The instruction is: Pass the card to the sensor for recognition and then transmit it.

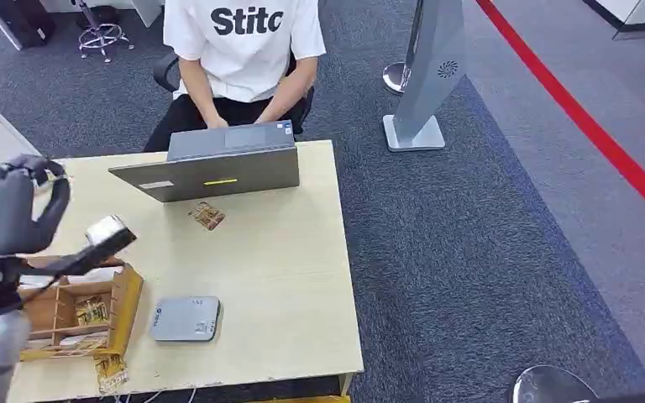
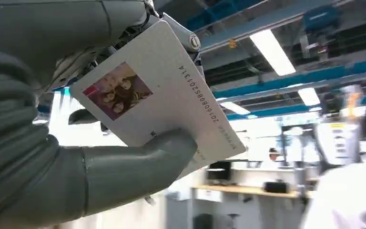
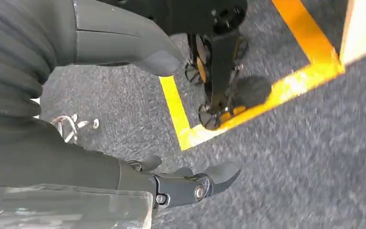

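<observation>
**The robot held a card up over the table**

On the left side of the head view, the left hand (image 1: 17, 210) was raised above the table (image 1: 302, 285). It held a white card (image 1: 109, 231) pinched between its thick thumb and its darker fingers. In the left wrist view the card (image 2: 162, 95) was seen from close by. It had a small photo in one corner and a row of numbers along one edge. The thumb (image 2: 138, 162) pressed on the card's face.

Under the hand, at the near left corner of the table, stood a wooden box (image 1: 84, 315) with little compartments and some cards in them. One more card (image 1: 111, 372) lay at the table's edge, just beside the box. To the right of the box lay the flat grey sensor (image 1: 185, 319). The held card was up in the air, not on the sensor.

Further back, a small brown card (image 1: 207, 216) lay near an open grey laptop (image 1: 218, 164). A person (image 1: 239, 59) in a white shirt sat behind it, hands at the keys.

In the right wrist view the right hand (image 3: 138, 119) hung over grey carpet (image 3: 290, 157) with yellow tape (image 3: 267, 95) on it. Its fingers were apart and held nothing.
</observation>
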Tool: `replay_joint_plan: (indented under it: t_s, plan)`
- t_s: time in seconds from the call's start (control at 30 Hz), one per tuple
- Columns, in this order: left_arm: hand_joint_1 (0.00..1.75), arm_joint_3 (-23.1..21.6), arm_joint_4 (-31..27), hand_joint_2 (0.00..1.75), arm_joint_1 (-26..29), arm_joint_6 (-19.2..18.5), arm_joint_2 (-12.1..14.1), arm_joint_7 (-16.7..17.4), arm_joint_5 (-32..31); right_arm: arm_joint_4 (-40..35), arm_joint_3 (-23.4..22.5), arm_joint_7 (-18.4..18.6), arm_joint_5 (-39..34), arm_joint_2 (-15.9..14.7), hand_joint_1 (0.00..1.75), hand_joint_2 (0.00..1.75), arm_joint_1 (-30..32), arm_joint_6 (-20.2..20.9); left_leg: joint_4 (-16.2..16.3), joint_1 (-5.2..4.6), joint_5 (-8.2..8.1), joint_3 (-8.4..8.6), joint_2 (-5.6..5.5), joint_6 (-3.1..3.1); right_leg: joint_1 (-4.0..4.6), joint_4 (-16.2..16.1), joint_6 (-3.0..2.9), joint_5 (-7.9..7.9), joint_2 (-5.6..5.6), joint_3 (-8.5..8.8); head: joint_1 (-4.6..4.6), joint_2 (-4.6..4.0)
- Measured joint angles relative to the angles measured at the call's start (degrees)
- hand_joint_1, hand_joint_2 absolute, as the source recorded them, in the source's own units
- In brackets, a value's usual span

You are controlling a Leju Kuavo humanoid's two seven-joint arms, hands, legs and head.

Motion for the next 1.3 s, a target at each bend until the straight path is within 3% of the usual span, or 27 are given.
replay_joint_plan:
  t_s: [0.13,0.37,0.53,0.8,1.3]
  plan:
    - [1.75,-4.06,-3.12,1.75,9.44,5.5,-4.0,-1.48,-1.07,0.11,-0.68,-0.13,-0.17,1.14,0.0,1.75,-0.13,-1.42,0.0,-0.01,-0.07,0.0,0.06,0.03,-0.01,0.0,0.13,-0.09,0.05,-0.02,0.0,-0.02]
    - [1.75,-5.37,-5.72,1.75,16.26,6.27,-7.65,-3.1,2.24,0.24,-1.49,-0.02,-0.24,1.53,0.0,1.75,-0.25,-1.83,-0.02,0.0,-0.07,0.02,0.01,0.03,0.0,0.01,0.14,-0.09,-0.01,0.04,-0.02,-0.02]
    - [1.75,-5.35,-5.46,1.75,21.22,6.05,-10.29,-3.14,4.84,0.22,-1.53,-0.04,1.2,0.85,0.0,1.75,0.39,1.29,-0.01,-0.01,-0.07,0.01,-0.03,0.04,-0.01,0.0,0.15,-0.1,-0.04,0.04,-0.02,0.0]
    - [1.75,-4.1,-0.12,1.75,23.01,3.2,-12.46,-2.05,7.48,-0.04,-1.53,-0.04,2.97,0.3,0.0,1.75,0.54,2.65,-0.02,0.0,-0.07,0.02,-0.04,0.05,-0.01,0.0,0.15,-0.1,-0.11,0.05,-0.04,-0.02]
    - [1.75,-1.35,9.34,1.75,22.1,3.01,-14.66,-1.2,6.8,-0.33,-1.35,0.0,5.31,-0.05,0.0,1.75,0.72,2.8,-0.02,-0.01,-0.07,0.01,-0.07,0.05,0.0,0.0,0.16,-0.1,-0.13,0.06,-0.02,-0.02]
